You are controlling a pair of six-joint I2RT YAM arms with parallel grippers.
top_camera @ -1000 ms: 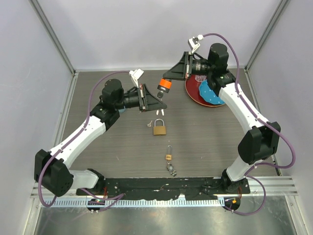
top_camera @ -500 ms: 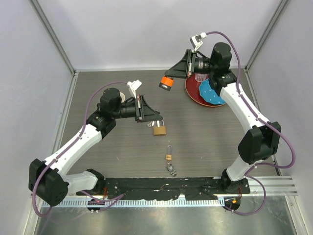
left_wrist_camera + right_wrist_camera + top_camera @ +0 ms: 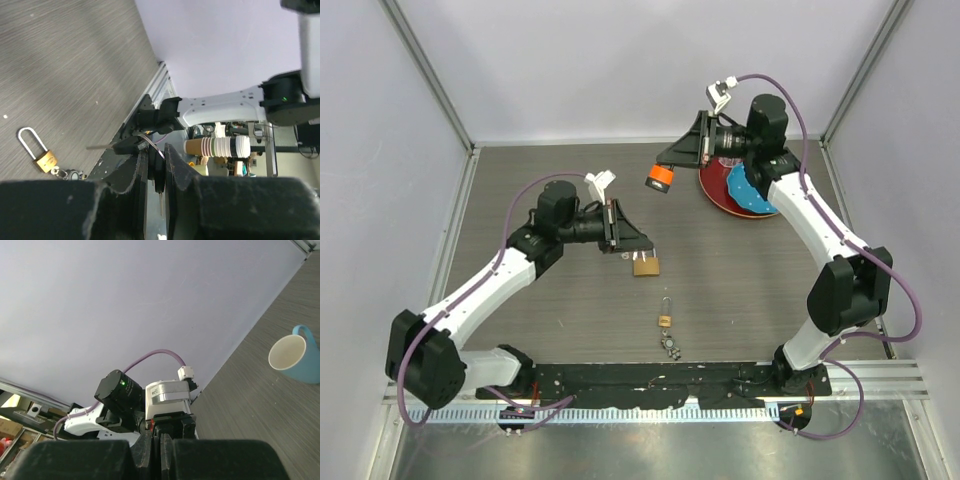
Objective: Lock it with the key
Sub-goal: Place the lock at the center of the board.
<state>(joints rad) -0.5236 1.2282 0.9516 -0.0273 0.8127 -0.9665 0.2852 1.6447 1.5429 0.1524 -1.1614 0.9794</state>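
1. top external: the left gripper (image 3: 640, 247) now hangs well above the worktop (image 3: 750, 285), just beside the far-left corner of the big brass padlock (image 3: 646, 266). a second ago it was further off, tip to tip with the right gripper (image 3: 665, 166).
2. the right gripper has barely shifted. it hangs over the far middle of the worktop, near the red plate (image 3: 718, 196), with an orange padlock at its tip. its jaws appear pressed together on that piece. the right wrist view shows only tightly closed fingers (image 3: 170, 452), and the orange part is hidden there.
3. left wrist: a black-headed key (image 3: 158, 175) is nipped between the left fingers (image 3: 182, 167), jaws clamped on it with a narrow gap. a wire ring shows past the tips.
4. the black-headed key and the orange padlock are now well apart. a second ago they were still close together.
5. the padlock lies flat. its keyhole is not visible, and its shackle is partly covered by the left gripper. the tiny brass padlock (image 3: 664, 320) lies nearer, well clear.
6. judgement: the grippers have parted and the key has been drawn away from the orange padlock and is on its way down to the table. the next move is to lay the key down on the table.
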